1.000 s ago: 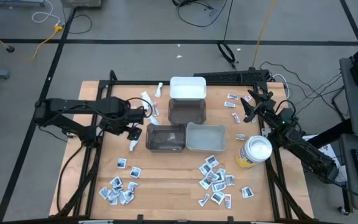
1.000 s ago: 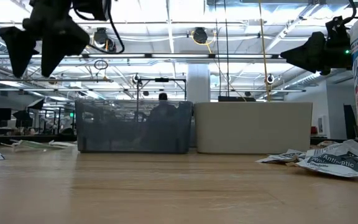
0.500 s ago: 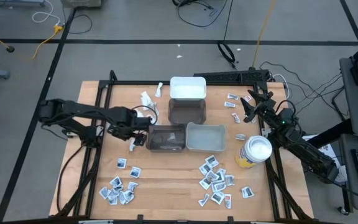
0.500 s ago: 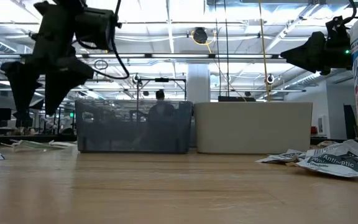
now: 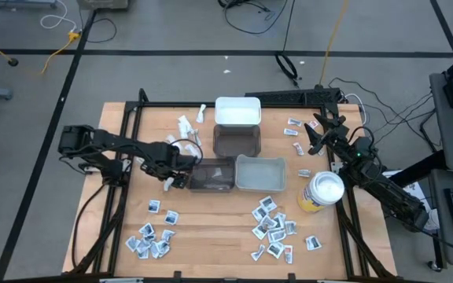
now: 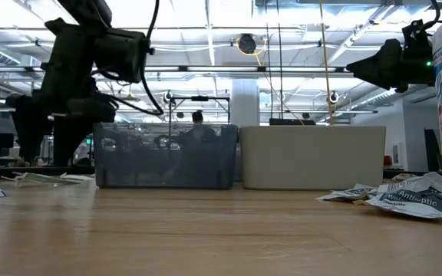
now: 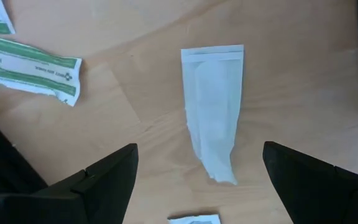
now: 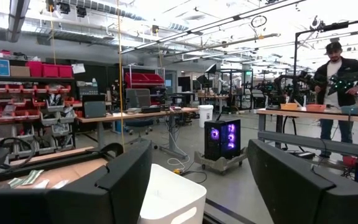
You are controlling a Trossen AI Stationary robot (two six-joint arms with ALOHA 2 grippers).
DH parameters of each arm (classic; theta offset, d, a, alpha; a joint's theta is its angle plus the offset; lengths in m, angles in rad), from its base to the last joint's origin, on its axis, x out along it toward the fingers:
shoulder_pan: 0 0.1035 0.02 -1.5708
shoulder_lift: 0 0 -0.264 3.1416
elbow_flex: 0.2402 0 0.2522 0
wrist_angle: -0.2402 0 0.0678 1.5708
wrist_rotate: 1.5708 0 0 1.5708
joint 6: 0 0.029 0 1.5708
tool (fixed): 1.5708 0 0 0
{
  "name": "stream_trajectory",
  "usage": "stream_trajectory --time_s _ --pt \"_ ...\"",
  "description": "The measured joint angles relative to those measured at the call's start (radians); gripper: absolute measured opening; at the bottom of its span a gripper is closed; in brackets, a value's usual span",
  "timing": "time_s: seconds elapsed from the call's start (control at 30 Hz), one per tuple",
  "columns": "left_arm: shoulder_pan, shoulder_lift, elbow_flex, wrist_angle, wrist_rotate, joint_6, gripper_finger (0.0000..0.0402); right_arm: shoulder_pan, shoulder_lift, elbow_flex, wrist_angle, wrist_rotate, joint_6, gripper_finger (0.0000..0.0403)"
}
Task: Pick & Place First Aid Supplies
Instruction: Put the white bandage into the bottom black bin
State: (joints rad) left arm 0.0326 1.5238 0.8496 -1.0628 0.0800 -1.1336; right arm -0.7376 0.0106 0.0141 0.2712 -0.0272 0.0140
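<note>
Fingers of the left gripper (image 7: 197, 180) stand spread wide and empty above a narrow white strip wrapper (image 7: 214, 109) lying flat on the wooden table (image 5: 211, 228), just beside the dark grey bin (image 5: 209, 174). A green-printed wrapper (image 7: 27, 65) lies nearby on the wood. From above, the left gripper (image 5: 178, 167) sits low at the grey bin's left end. A pale bin (image 5: 259, 174) adjoins the grey one, with a brown bin (image 5: 237, 141) and a white bin (image 5: 237, 112) beyond. Square white sachets lie in two loose clusters near the front edge, one left (image 5: 151, 236), one right (image 5: 274, 226). The right gripper (image 5: 318, 135) waits with fingers parted and empty, raised at the table's right edge, near the yellow canister (image 5: 322, 193).
</note>
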Motion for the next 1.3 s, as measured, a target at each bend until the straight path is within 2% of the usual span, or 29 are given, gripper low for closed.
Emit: stream_trajectory --time_s 0.3,0.77,1.3 --pt "-0.03 -0.006 -0.081 0.156 0.023 -0.002 0.0351 0.0 0.0 0.0 0.0 0.0 0.0 0.0263" --pt "-0.054 -0.028 -0.085 0.068 -0.003 0.03 0.0351 0.0 0.0 0.0 0.0 0.0 0.0 0.0263" --pt "-0.062 -0.027 -0.085 0.073 -0.002 0.085 0.0344 0.0 0.0 0.0 0.0 0.0 0.0 0.0263"
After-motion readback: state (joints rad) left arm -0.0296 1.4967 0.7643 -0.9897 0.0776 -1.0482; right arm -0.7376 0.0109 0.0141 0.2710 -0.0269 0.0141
